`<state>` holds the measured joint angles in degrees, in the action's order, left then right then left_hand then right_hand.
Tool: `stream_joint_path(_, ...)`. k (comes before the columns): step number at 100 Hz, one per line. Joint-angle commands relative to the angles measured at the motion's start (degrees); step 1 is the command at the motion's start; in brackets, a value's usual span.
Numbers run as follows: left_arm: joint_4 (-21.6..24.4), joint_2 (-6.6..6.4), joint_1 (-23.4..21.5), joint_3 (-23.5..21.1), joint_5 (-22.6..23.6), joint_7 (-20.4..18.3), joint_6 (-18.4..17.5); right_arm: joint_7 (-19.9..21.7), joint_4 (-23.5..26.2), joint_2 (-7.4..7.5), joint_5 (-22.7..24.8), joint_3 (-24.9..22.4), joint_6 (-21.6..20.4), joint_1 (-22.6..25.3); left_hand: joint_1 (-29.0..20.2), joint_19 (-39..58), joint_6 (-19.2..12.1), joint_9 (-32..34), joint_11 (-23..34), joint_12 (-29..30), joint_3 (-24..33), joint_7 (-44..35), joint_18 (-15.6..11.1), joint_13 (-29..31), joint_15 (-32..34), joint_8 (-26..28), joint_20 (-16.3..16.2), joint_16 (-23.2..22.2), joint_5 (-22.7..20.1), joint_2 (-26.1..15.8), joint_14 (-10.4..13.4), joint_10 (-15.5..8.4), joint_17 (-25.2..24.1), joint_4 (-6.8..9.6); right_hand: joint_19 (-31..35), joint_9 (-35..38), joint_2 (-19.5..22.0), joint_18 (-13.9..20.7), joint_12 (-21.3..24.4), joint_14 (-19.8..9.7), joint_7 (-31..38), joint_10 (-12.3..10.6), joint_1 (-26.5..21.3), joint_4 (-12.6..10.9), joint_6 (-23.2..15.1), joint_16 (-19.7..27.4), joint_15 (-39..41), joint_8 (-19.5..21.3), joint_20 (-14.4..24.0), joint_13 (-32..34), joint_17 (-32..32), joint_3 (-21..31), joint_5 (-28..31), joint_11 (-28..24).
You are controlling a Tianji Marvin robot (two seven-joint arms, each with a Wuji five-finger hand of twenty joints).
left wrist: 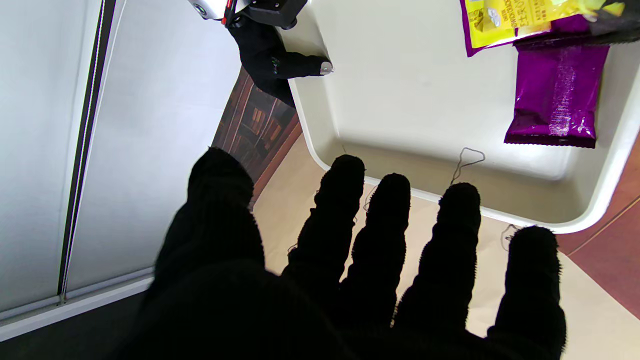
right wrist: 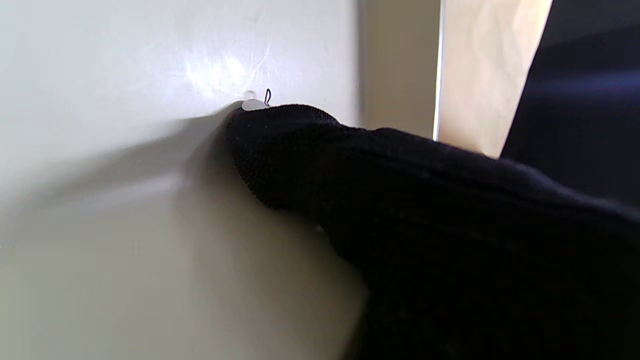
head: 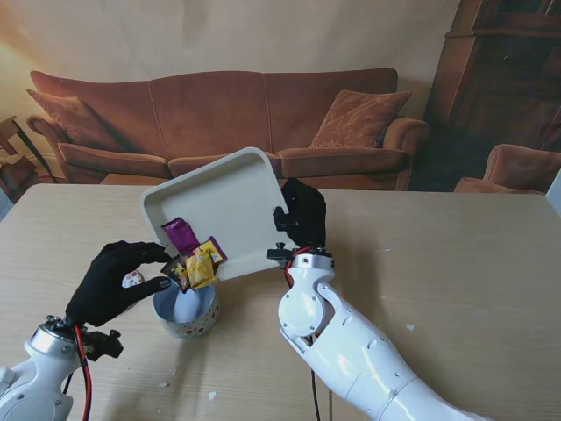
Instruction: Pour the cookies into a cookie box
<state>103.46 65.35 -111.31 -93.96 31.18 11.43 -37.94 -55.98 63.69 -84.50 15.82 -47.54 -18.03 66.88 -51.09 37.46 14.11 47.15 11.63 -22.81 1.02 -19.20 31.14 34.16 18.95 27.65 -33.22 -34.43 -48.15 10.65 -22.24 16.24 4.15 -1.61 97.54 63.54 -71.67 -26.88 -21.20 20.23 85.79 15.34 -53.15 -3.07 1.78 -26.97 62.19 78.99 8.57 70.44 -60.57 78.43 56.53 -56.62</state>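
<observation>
Tray: white tray [head: 230, 197] was tilted, low corner over the box.
R hand: right hand [head: 302, 216] gripped tray's right rim, fingers closed on it.
L hand: left hand [head: 117, 281] held nothing, fingers spread, beside box, tips near tray's low corner.
Cookies: cookie packets [head: 196, 254], purple + yellow, bunched at low corner.
Box: cookie box [head: 187, 312] upright on table [head: 456, 263], w/ open top, just under packets.

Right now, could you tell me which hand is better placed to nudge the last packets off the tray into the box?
Left. The left hand is open beside the packets above the box; the right hand grips the tilted tray.
</observation>
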Motion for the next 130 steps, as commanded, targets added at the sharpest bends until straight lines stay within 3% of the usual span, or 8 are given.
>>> stream_joint_path(1, 0.55, 0.26, -0.32, -0.11, -0.03, -0.51, -0.31, 0.0, 0.54, -0.82, 0.09, -0.01, -0.82, -0.13, -1.55, 0.04, -0.06, 0.43, -0.17, -0.56, -1.65, 0.14, 0.6, 1.56, 0.44, 0.44, -0.23, -1.09, -0.47, -1.95, -0.21, -0.17, -0.64, -0.05, 10.84, 1.91, 1.39, 16.02, -0.01, 0.91, 2.32, -2.31, -9.04, -3.46, -2.38, -2.44, 10.21, 0.06, 1.58, 3.58, -3.96, 11.52, 1.86, -2.6)
stream_joint_path(29, 0.31, 0.2, -0.1, 0.12, 0.18, -0.57, 0.04, -0.05, 2.0, -0.74, -0.3, -0.33, -0.33, 0.18, -1.45, -0.01, -0.09, 0.37, -0.2, -0.55, -1.65, 0.14, 0.58, 1.44, 0.4, 0.43, -0.2, -1.08, -0.48, -2.08, -0.08, -0.22, -0.68, -0.05, 10.73, 1.87, 1.1, 15.74, 0.15, 1.15, 2.37, -2.02, -9.17, -3.33, -2.26, -2.36, 10.23, -0.1, 1.31, 3.59, -3.96, 11.52, 1.84, -2.7)
stream_joint_path(89, -0.21, 0.46, 0.26, 0.24, 1.28, 1.07, -0.52, -4.03, 1.06, -0.71, 5.23, 0.2, -4.41, -0.36, -1.49, -0.15, -0.13, 0.16, -0.04, -0.64, -1.66, 0.09, 0.1, 0.98, 0.17, 0.46, -0.15, -0.97, -0.24, -2.2, 0.18, -0.19, -0.98, -0.04, 10.9, 1.89, 1.55, 16.07, 0.59, 0.92, 2.86, -2.37, -9.0, -3.44, -2.52, -2.26, 10.43, -0.39, 1.2, 3.59, -3.95, 11.52, 1.79, -3.04)
stream_joint_path(130, -0.47, 0.52, 0.42, 0.2, 1.37, 1.38, -0.43, -3.68, 0.95, -0.8, 4.56, 0.28, -3.77, -0.26, -1.54, -0.14, 0.03, 0.01, 0.03, -0.64, -1.64, 0.01, 0.08, 0.84, 0.16, 0.46, -0.14, -0.95, -0.18, -2.24, 0.08, -0.19, -1.08, -0.02, 11.0, 1.82, 1.2, 15.99, 0.77, 1.19, 2.93, -2.12, -9.13, -3.41, -2.3, -2.27, 10.6, -0.59, 1.2, 3.58, -3.97, 11.52, 1.75, -3.19)
